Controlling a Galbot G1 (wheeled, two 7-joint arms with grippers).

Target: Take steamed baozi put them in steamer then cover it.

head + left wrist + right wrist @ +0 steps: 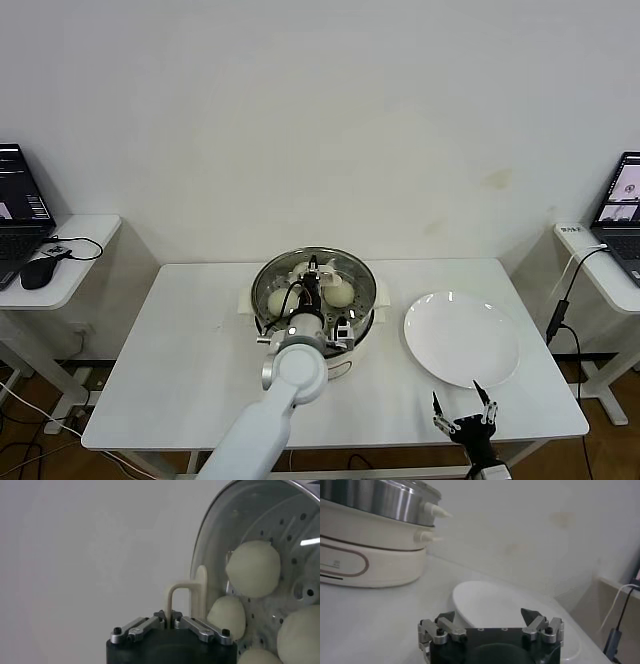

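Note:
The steamer [262, 290] stands on its white pot base [345, 365] at the table's middle. The clear glass cover [355, 272] lies over it. Several cream-white baozi [279, 300] show through the glass. My left gripper [313, 277] is above the steamer's middle, shut on the cover's cream handle [175, 592]. In the left wrist view the gripper [169, 617] pinches that handle, and baozi [253, 569] rest on the perforated bottom [295, 525]. My right gripper [464, 408] is open and empty near the table's front edge, just in front of the plate.
A flat white plate [462, 338] lies right of the steamer and holds nothing; it also shows in the right wrist view [495, 600], with the steamer [380, 500] beyond. Side desks with laptops [18, 205] stand at both sides. A cable [565, 300] hangs at the right.

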